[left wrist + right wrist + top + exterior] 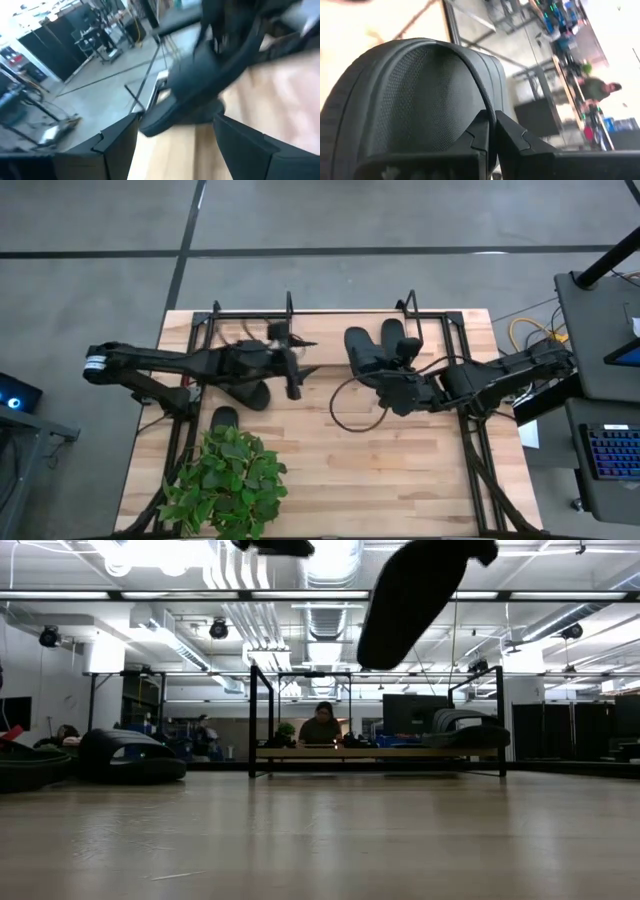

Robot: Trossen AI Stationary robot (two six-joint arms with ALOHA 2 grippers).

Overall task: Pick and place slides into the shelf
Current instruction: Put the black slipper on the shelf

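Note:
Both arms reach in over the table's far half. My right gripper (392, 378) is shut on one black slide (362, 352), which shows high up in the low view (415, 600). A second slide (398, 335) lies on the right end of the shelf (300, 315), on its board (465, 732). Two more slides rest sole-down on the table at the left (250, 392) (225, 418). My left gripper (295, 372) is open and hovers near the shelf's left end. Its wrist view shows a blurred slide (190, 95) beyond the fingers. My right gripper (491, 117) pinches the rim of the slide's wide strap (480, 85) between its two fingers. The slide is lifted clear of the table and hangs tilted, one end lower (385, 645).
A potted green plant (228, 478) fills the near left corner. A black cable (345, 410) loops in the air from the right arm. Black arm-mount frames (470, 430) run along both sides. A person (320, 725) sits beyond the shelf. Bare wood lies at near centre.

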